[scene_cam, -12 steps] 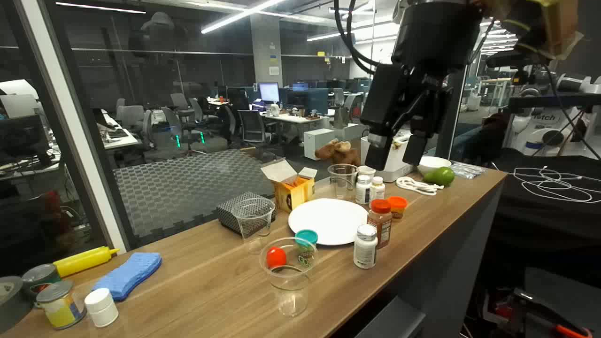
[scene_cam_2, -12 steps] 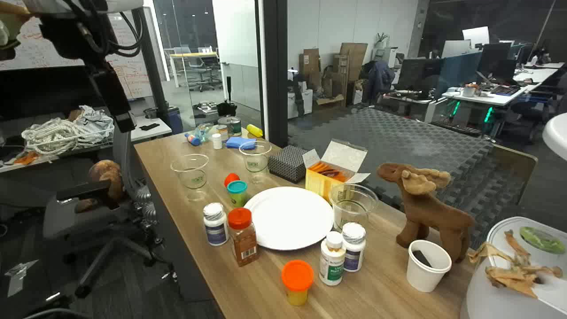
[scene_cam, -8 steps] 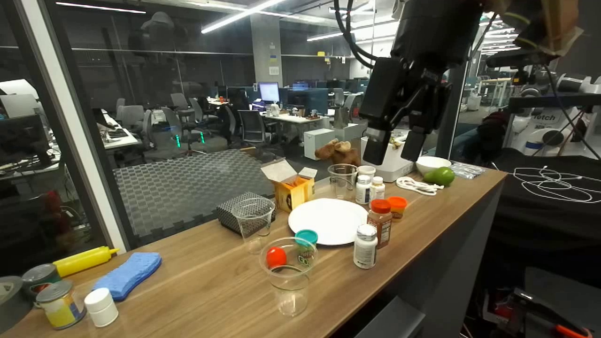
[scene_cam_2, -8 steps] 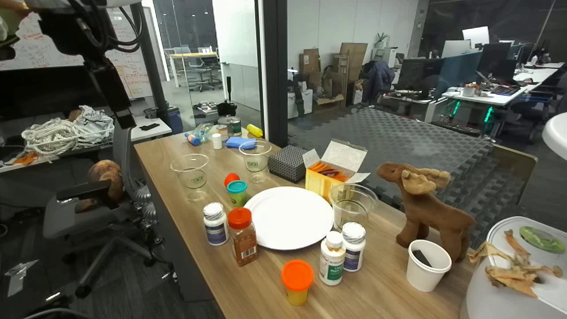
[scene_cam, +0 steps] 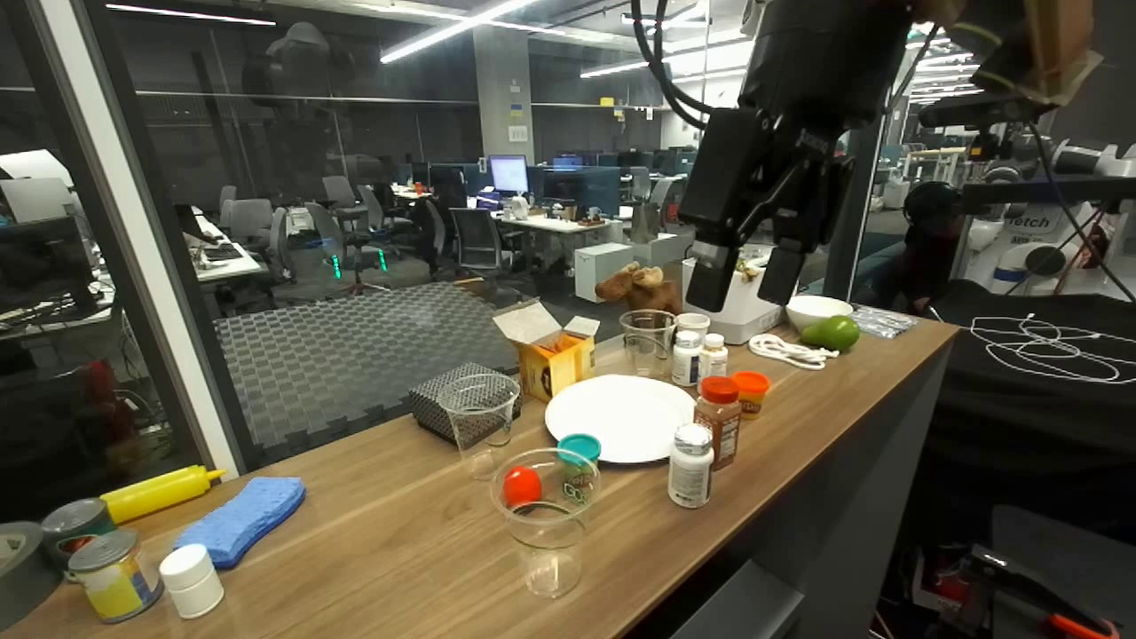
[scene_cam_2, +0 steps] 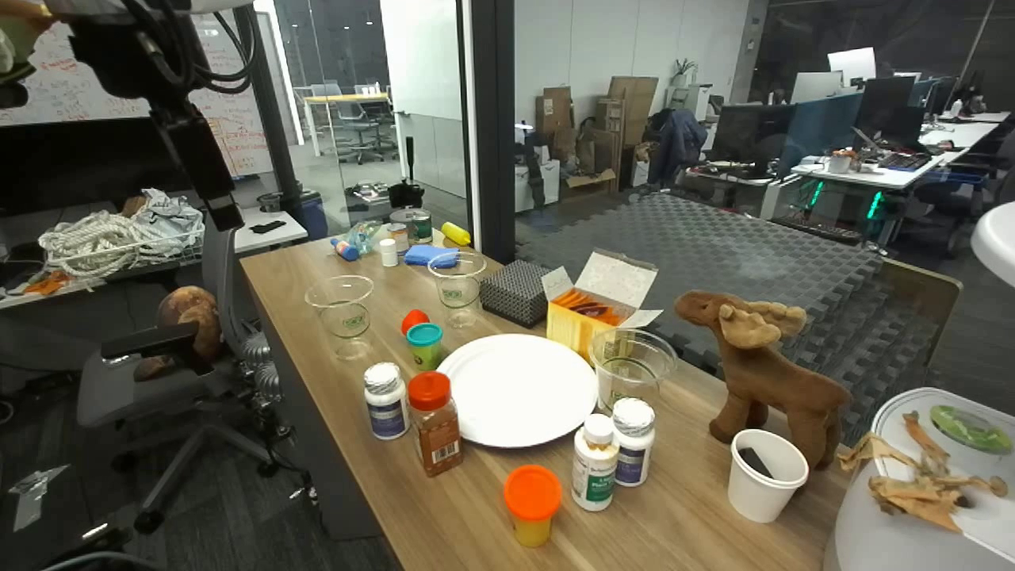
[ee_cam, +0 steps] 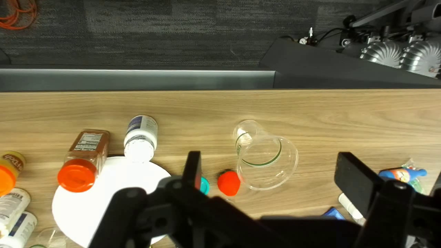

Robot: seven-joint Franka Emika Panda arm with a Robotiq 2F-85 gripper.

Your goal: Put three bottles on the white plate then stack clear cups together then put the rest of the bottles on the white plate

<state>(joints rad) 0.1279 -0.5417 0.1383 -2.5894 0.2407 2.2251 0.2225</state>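
- A robot's black gripper (scene_cam: 744, 282) hangs in the air over a wood-grained table (scene_cam: 382, 541), spread wide.
- In the wrist view its two fingers (ee_cam: 355, 179) stand far apart; a clear cup and a round red object on the tabletop below show in the gap.
- The white plate (scene_cam_2: 519, 388) lies flat on the table, visible in both exterior views.
- Beside the plate, toward a long table edge, stand a blue-labelled white bottle (scene_cam_2: 387, 412) and, next to it, a red-capped bottle (scene_cam_2: 438, 436) with reddish-brown contents. Whether the latter touches the plate's rim cannot be told.
- A green-labelled white bottle (scene_cam_2: 593, 476) and a further white bottle (scene_cam_2: 634, 452) stand upright, close together, on the tabletop; an orange-lidded tub (scene_cam_2: 533, 503) is near them.
- Three clear cups stand upright, apart from one another: the near-edge cup (scene_cam_2: 341, 313), the cup by the black mesh box (scene_cam_2: 458, 297), and the cup by the yellow box (scene_cam_2: 632, 373), close to the plate.
- A teal-lidded tub (scene_cam_2: 425, 349) and the round red object (scene_cam_2: 415, 321) sit near the plate.
- A blue sponge (scene_cam: 244, 519) lies well apart, beside a yellow tube (scene_cam: 160, 495).
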